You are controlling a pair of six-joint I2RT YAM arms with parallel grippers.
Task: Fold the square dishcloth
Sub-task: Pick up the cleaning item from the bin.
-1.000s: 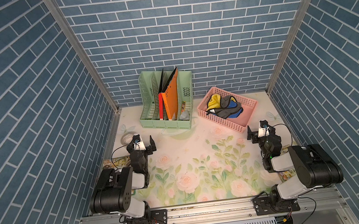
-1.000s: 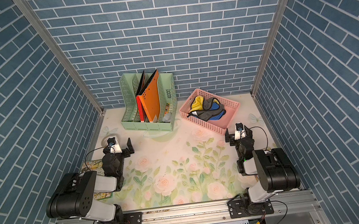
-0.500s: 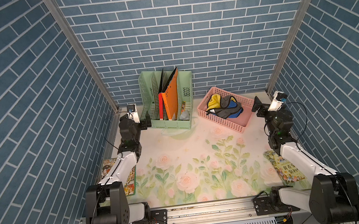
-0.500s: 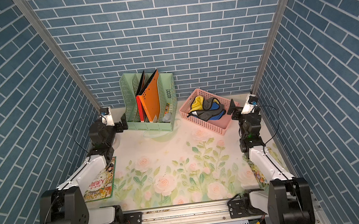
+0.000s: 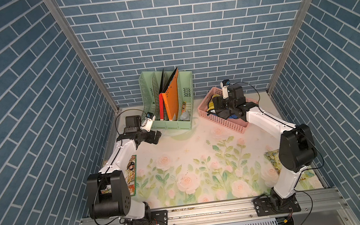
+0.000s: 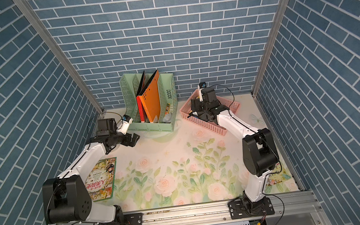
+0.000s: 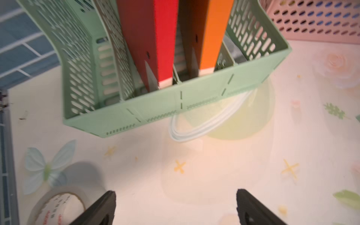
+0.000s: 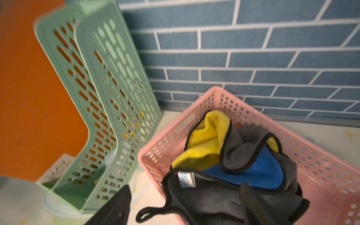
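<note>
The right end effector (image 8: 184,186), spread astride the rim of the pink perforated plastic basket (image 8: 311,155), should shift inward and pinch only the black-piped edge of the crumpled dark grey dishcloth (image 8: 206,200); the left end effector (image 7: 175,210) hangs spread.

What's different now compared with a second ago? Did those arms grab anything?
Both arms unfolded from the front rail and reached toward the back wall. The right end effector now hangs over the cloths in the pink basket, jaws apart, holding nothing. The left end effector hangs near the green file rack, open and empty. Basket, cloths and rack look unmoved.
</note>
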